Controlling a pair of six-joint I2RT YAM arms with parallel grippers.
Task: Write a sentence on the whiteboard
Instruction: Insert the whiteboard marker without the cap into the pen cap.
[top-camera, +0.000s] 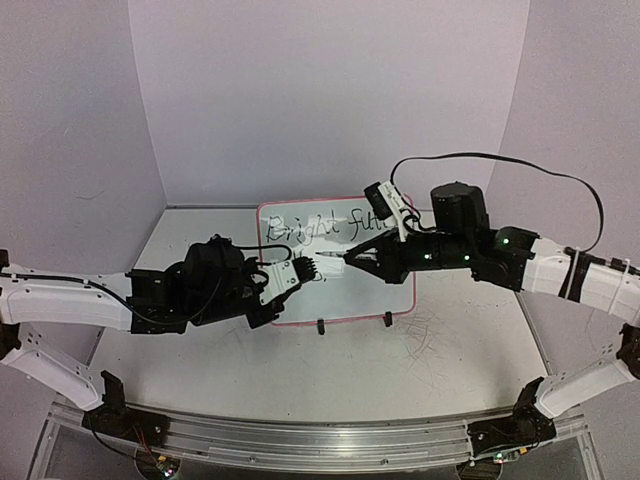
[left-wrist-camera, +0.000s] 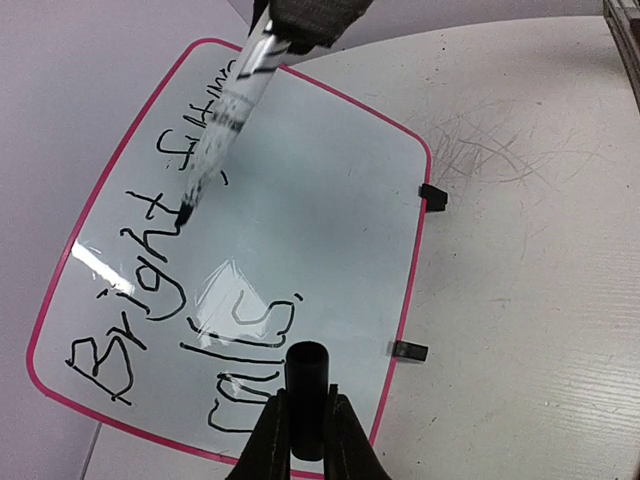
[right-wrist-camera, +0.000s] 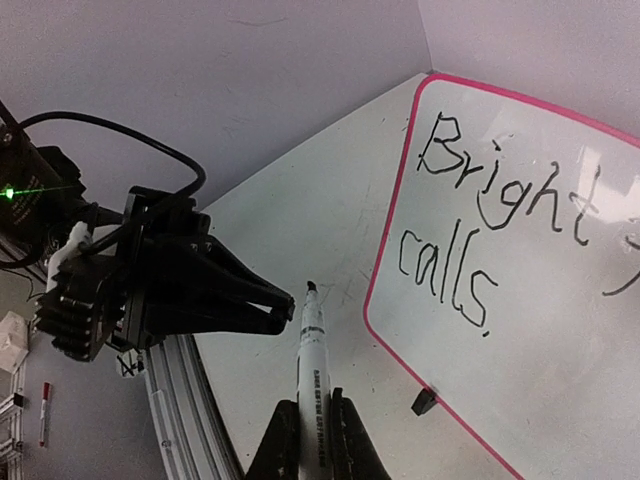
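The whiteboard (top-camera: 370, 292), white with a pink-red frame, lies at the table's middle back. The sentence (left-wrist-camera: 150, 290) on it reads "Bright future" over "calls." in black marker; the words also show in the right wrist view as sentence (right-wrist-camera: 490, 200). My right gripper (right-wrist-camera: 314, 400) is shut on a white marker (right-wrist-camera: 312, 340), its bare black tip pointing at the left gripper (right-wrist-camera: 285, 310). My left gripper (left-wrist-camera: 308, 398) is shut on a black marker cap (left-wrist-camera: 307, 365), open end towards the marker (left-wrist-camera: 225, 130). Both hover above the board's left part, tip and cap a short gap apart.
Two black clip feet (top-camera: 320, 326) (top-camera: 386, 319) sit on the board's near edge. Grey scribble marks (top-camera: 430, 340) stain the table to the board's right. Purple walls close in the back and sides. A metal rail (top-camera: 300, 440) runs along the near edge.
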